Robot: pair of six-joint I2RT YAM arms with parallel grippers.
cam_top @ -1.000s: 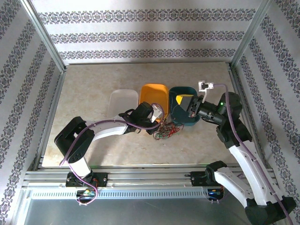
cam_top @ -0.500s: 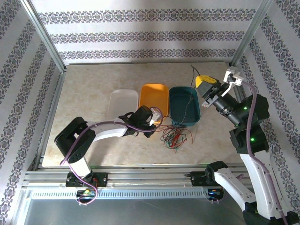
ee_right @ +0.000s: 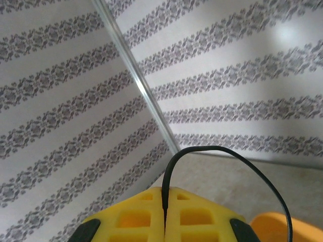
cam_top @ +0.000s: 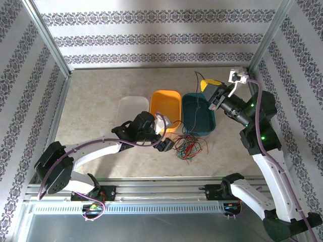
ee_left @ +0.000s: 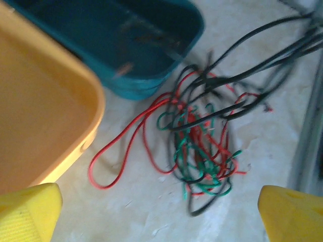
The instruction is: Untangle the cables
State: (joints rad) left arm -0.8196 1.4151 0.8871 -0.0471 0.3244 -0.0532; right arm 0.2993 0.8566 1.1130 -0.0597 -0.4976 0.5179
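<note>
Toward the near edge of the bench (cam_top: 96, 96), right of its middle, the left gripper (cam_top: 165, 144) hangs low, its yellow fingertips (ee_left: 28, 214) spread wide with nothing between them. Just beyond lie the cables (ee_left: 202, 146), a red, green and black tangle on the bench beside the teal tub (cam_top: 198, 123). The orange tub (cam_top: 166, 101) and white tub (cam_top: 132, 108) sit leftward. Farther off, toward the far right corner, the raised right gripper (ee_right: 165, 201) is pressed together on a black cable (ee_right: 217, 147).

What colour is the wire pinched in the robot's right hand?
Black. The wire shows best in the right wrist view, clamped in the right hand.
</note>
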